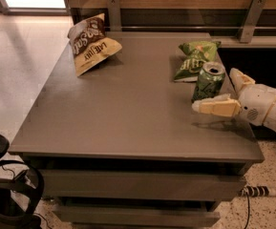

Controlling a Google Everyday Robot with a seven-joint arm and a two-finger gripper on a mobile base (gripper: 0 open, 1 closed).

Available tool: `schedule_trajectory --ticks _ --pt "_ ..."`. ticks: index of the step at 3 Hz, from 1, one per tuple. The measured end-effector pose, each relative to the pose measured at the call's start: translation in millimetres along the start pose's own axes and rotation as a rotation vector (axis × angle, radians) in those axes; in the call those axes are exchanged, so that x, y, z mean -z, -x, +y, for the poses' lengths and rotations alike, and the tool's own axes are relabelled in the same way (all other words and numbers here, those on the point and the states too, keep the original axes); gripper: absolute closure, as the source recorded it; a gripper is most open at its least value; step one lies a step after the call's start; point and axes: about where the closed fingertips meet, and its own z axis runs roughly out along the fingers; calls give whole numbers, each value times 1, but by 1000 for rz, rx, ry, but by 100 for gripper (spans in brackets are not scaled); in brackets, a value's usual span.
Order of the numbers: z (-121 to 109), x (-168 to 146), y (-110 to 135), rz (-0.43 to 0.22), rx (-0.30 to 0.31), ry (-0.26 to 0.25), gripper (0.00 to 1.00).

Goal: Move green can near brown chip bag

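End effector (pixel 215 90) comes in low from the right side of the worktop (pixel 128 113). I read its two fingers as spread apart, one lying just in front of the green can (pixel 209 78) and the other behind it to the right, so they bracket the can without clamping it. The worktop is a broad grey slab. At its far left corner the brown chip bag (pixel 92 44) is propped at a tilt, well apart from everything else. Near the far right lies a flat green chip bag (pixel 195 60), and the green can stands upright just in front of it, close to the right edge. I judge this to be the grasp step. Next I would close on the can squarely, lift it clear of the green bag, then carry it left across to the brown bag.
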Motion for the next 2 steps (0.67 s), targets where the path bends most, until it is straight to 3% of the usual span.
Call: schedule_trajectory --ticks 1,2 --pt "4 -20 -2 -37 -1 33 0" --pt "6 -22 -2 -39 -1 39 17"
